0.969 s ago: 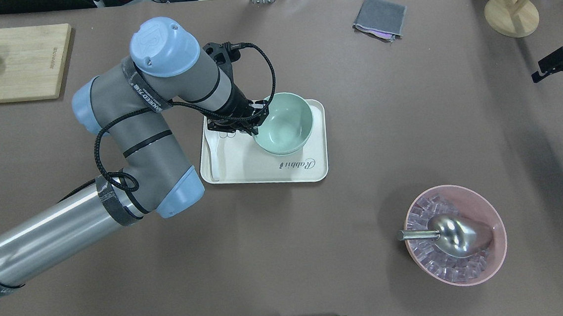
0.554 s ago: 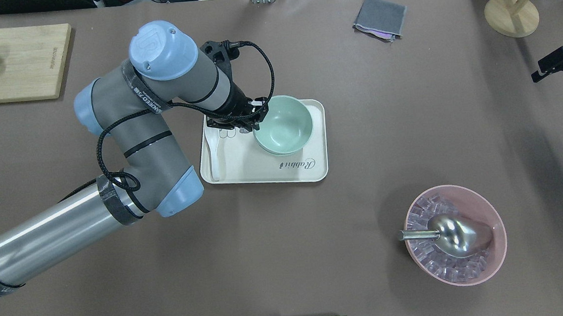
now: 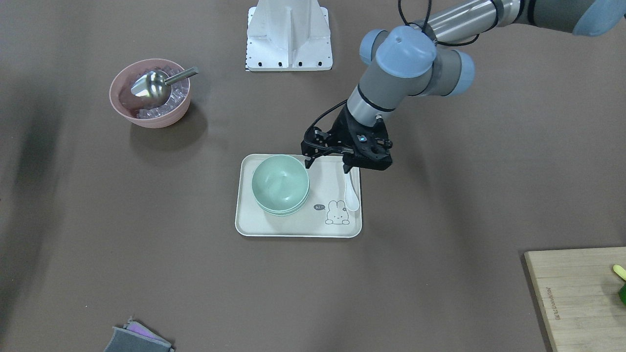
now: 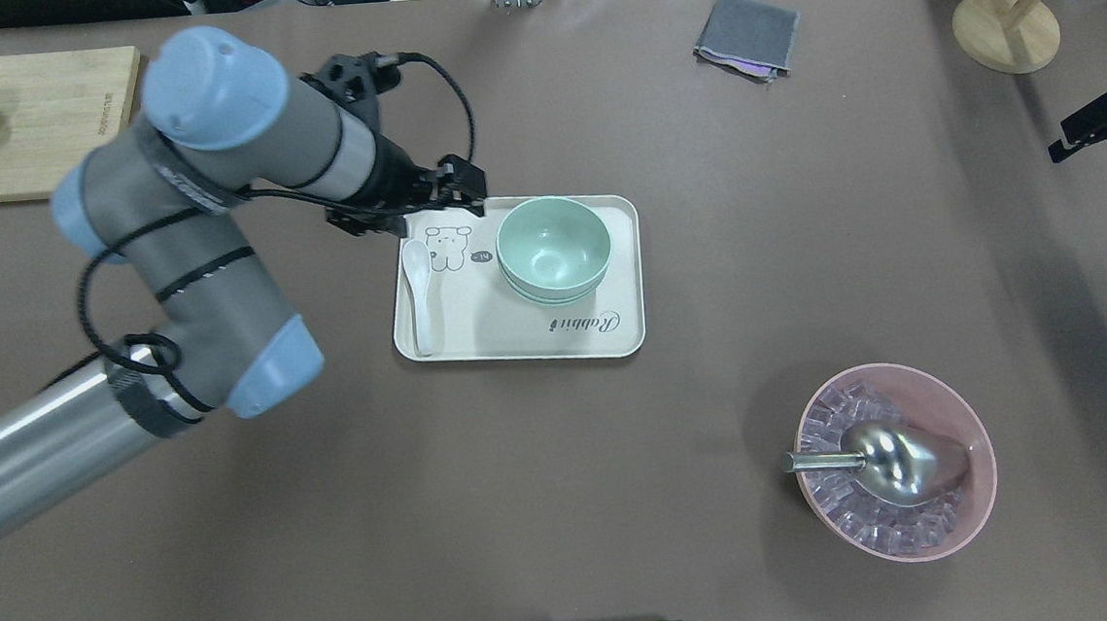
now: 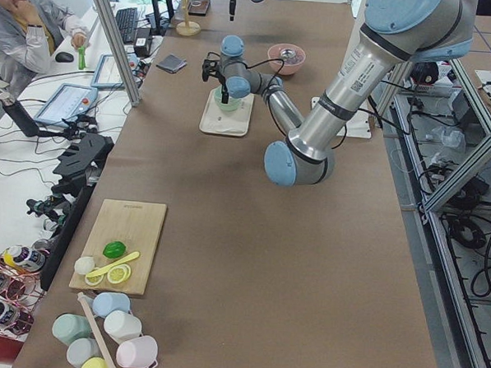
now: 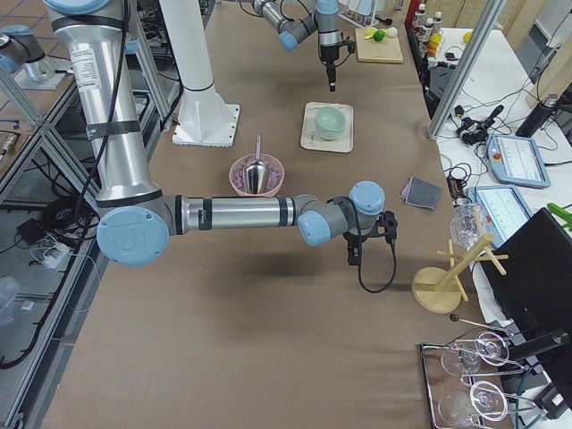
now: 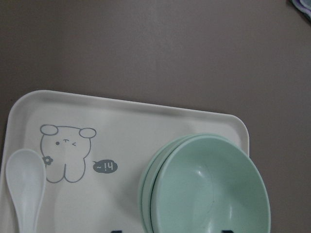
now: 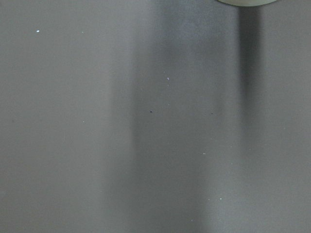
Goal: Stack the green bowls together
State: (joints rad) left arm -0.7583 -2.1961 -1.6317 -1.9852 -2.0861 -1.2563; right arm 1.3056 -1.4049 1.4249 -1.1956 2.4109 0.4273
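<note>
The green bowls (image 4: 554, 249) sit nested in one stack on the right half of a cream tray (image 4: 614, 335). The stack also shows in the front view (image 3: 280, 185) and the left wrist view (image 7: 206, 187). My left gripper (image 4: 420, 208) is open and empty. It hovers above the tray's far left corner, beside the stack and clear of it; the front view (image 3: 328, 166) shows its fingers spread. My right gripper (image 4: 1101, 131) is at the table's far right edge, away from the bowls, open and empty.
A white spoon (image 4: 417, 296) lies on the tray's left side. A pink bowl (image 4: 895, 462) with ice and a metal scoop stands front right. A cutting board (image 4: 34, 123) with fruit is back left, a grey cloth (image 4: 747, 36) at the back, a wooden stand (image 4: 1006, 30) back right.
My left gripper has let go of the top green bowl, lifted and moved left off the stack. The bowl now rests in the stack. The right arm has not moved.
</note>
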